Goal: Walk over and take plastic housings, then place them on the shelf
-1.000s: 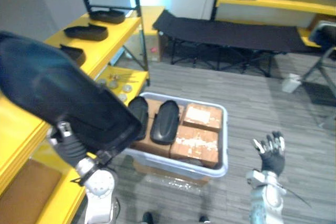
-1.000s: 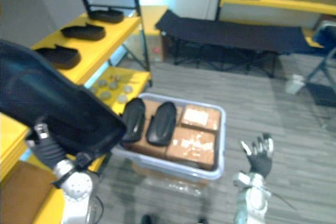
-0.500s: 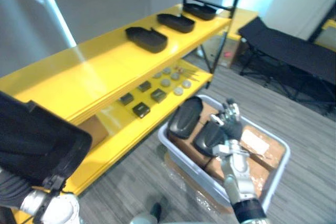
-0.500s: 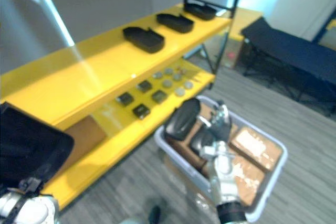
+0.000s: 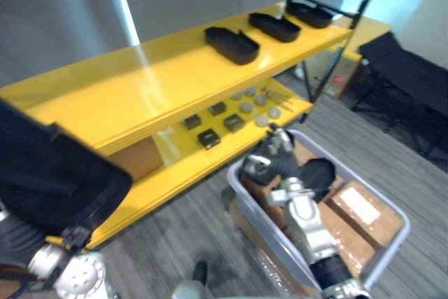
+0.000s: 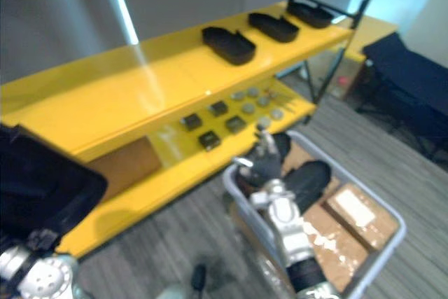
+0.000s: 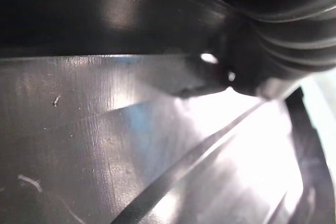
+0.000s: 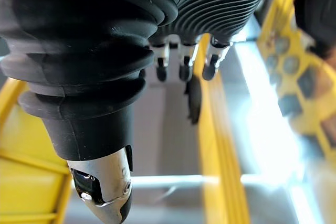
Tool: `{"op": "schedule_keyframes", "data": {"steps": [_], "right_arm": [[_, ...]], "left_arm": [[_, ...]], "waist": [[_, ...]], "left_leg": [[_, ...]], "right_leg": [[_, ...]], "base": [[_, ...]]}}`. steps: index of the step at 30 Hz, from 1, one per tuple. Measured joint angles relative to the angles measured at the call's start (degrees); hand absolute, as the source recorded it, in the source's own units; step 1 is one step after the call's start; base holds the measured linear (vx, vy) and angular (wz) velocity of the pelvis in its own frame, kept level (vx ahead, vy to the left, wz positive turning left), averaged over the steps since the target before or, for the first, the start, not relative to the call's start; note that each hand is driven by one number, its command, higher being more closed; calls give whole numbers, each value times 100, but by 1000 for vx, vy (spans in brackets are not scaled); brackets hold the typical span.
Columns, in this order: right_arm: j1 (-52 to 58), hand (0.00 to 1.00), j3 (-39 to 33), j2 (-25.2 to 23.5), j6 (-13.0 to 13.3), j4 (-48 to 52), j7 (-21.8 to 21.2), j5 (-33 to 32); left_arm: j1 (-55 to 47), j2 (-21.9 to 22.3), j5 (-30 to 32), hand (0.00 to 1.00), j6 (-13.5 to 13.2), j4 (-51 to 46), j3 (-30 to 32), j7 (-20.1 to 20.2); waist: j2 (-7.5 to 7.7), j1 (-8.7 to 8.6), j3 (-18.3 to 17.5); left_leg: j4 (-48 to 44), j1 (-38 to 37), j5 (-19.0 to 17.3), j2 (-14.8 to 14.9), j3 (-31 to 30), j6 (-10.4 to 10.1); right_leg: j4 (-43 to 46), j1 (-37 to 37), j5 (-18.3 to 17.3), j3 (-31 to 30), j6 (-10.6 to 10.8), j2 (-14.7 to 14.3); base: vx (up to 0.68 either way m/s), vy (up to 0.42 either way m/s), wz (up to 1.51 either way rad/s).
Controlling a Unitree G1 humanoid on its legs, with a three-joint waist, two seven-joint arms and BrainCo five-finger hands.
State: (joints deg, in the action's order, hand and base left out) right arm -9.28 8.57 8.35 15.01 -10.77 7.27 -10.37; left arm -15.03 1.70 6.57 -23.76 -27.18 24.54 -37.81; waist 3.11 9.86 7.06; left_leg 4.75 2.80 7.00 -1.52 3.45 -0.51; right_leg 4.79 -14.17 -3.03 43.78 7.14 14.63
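Yellow shelf (image 5: 140, 82): lay carried housing (image 5: 49, 180) flat left of placed housings (image 5: 231, 43); right hand (image 5: 274, 161) relaxed, left hand (image 7: 278, 30) hold hidden.

Three black plastic housings sit open side up in a row on the top board of the yellow shelf (image 5: 140, 89), running toward the upper right of the frame: the nearest (image 5: 232, 45), the middle one (image 5: 274, 26) and the farthest (image 5: 309, 14), each apart from the next. Another black housing (image 5: 49, 180), seen very close and large, fills the lower left in front of the shelf's edge. In the grey bin (image 5: 392, 243) at lower right, an oval black housing (image 5: 318, 173) lies dome up on brown cartons; a second dark housing (image 6: 282, 146) just beside it is partly hidden.
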Motion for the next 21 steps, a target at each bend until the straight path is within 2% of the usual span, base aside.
{"op": "schedule_keyframes", "data": {"steps": [2, 5, 8, 9, 11, 14, 18, 20, 21], "right_arm": [[11, 0, -148, 10, 19, 163, -155, -77], [80, 0, -401, 121, 115, 402, -441, -114], [518, 0, -874, 314, 220, 834, -554, -126], [689, 0, -1108, 349, 238, 985, -598, -130], [840, 0, -1347, 392, 268, 1061, -641, -233], [862, 0, -1484, 490, 268, 1058, -831, -281], [802, 0, -1478, 490, 268, 1056, -1112, -350], [798, 0, -1478, 491, 268, 1058, -1136, -350], [796, 0, -1478, 490, 268, 1069, -1141, -350]], "left_arm": [[40, -165, 6, 100, -9, -176, -6, 173], [168, -397, 22, 100, -94, -286, -103, 523], [499, -895, 30, 100, -157, -73, -398, 914], [645, -1080, 10, 100, -197, 67, -516, 1037], [768, -1168, 1, 100, -217, 270, -567, 1212], [778, -1192, -159, 100, -181, 577, -570, 1385], [595, -1163, -228, 100, -143, 610, -628, 1506], [505, -1068, -226, 100, -144, 609, -695, 1571], [413, -963, -227, 100, -157, 605, -739, 1594]], "waist": [[-34, -11, 21], [-110, -141, 60], [-161, -328, 86], [-162, -446, 89], [-169, -538, 83], [-133, -528, 86], [-145, -476, 95], [-187, -451, 122], [-255, -450, 176]], "left_leg": [[1, -71, -32, -32, 32, 44], [30, -120, -138, -60, -48, 105], [33, -78, -140, -129, -403, 110], [33, -32, -138, -135, -524, 111], [31, 46, -76, -138, -729, 106], [-1, 183, 234, -179, -792, 105], [-4, 232, 405, -172, -750, 58], [-3, 238, 433, -121, -735, 17], [-1, 262, 447, -72, -726, -10]], "right_leg": [[120, -3, 0, -27, -1, 80], [413, 25, -16, -353, -28, 158], [858, 110, -108, -1312, -183, 158], [1027, 153, -146, -1624, -245, 124], [1170, 202, -181, -1855, -273, 58], [1073, 196, -402, -1859, -260, 32], [829, 76, -633, -1878, -185, -40], [795, 72, -706, -1881, -142, -100], [763, 71, -813, -1881, -179, -173]], "base": [[16, 48, -4], [-1, 28, 16], [16, 12, 67], [66, -51, 101], [62, -83, 69], [67, -116, 25], [51, -130, 7], [-28, -113, -7], [-80, -90, -6]]}}
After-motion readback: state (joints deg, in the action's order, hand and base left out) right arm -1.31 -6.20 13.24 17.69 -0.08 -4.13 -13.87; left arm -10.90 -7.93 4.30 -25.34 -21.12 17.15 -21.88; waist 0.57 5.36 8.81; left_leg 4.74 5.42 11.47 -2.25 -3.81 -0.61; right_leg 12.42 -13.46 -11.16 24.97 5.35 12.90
